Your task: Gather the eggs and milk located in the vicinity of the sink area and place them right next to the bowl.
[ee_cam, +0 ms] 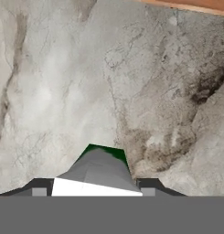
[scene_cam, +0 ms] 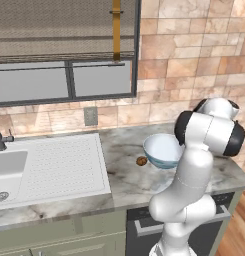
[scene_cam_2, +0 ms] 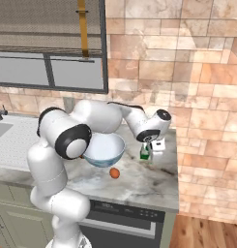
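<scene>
I've got the gripper (scene_cam_2: 150,149) down at the right side of the bowl (scene_cam_2: 104,149), and in the hand view the jaws sit on either side of the milk carton (ee_cam: 100,170), pinching it by its gabled top. You can see the white ridge and the grey-white slopes wedged between the two dark tips. In the right base view the carton (scene_cam_2: 145,153) stands upright on the marble tabletop (scene_cam_2: 139,179), just beside the bowl, so to me the milk looks as good as delivered.

One egg, the orange-brown one (scene_cam_2: 114,173), lies on the tabletop right in front of the bowl. The dark brown egg (scene_cam: 141,161) sits on the bowl's other side, the one facing the sink (scene_cam: 49,167). Both are close to the rim, touching or nearly, I can't tell which.

On handling: the carton is probably light and a bit squashy, with flat glossy sides. Squeeze too hard and the walls give. I'd hold it across the flat faces near the top, like it is now. It's tall and narrow, so I reckon a sideways nudge when letting go could tip it. The eggs are round, smooth and fragile, so they'll roll. I'd take them across the short middle, gently.
</scene>
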### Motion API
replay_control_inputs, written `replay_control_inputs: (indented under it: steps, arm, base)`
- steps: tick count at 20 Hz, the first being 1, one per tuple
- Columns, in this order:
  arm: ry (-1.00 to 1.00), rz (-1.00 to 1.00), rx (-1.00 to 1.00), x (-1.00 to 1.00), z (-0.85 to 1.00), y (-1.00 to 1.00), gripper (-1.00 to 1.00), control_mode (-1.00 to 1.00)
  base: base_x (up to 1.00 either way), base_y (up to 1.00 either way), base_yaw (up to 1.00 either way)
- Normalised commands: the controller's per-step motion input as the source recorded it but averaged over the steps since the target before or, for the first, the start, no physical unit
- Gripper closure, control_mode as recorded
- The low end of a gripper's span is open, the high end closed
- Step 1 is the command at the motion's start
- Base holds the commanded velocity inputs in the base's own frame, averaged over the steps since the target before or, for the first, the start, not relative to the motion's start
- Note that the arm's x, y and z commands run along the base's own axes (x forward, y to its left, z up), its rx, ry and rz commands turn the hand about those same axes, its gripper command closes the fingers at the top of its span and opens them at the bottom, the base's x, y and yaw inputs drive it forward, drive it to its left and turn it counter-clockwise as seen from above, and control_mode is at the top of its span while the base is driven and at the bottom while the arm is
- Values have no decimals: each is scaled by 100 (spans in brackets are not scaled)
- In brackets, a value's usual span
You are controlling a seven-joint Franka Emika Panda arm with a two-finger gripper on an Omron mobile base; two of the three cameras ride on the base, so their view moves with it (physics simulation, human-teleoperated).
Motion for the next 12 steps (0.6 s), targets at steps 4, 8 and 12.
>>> replay_control_inputs:
  steps: [4,8,12]
  arm:
    - [15,-8,0,34,9,0,100,-100]
    - [25,-9,0,46,8,0,100,-100]
    - [23,-9,1,48,10,0,100,-100]
  base:
    - [0,0,0]
    - [0,0,0]
    - [0,0,0]
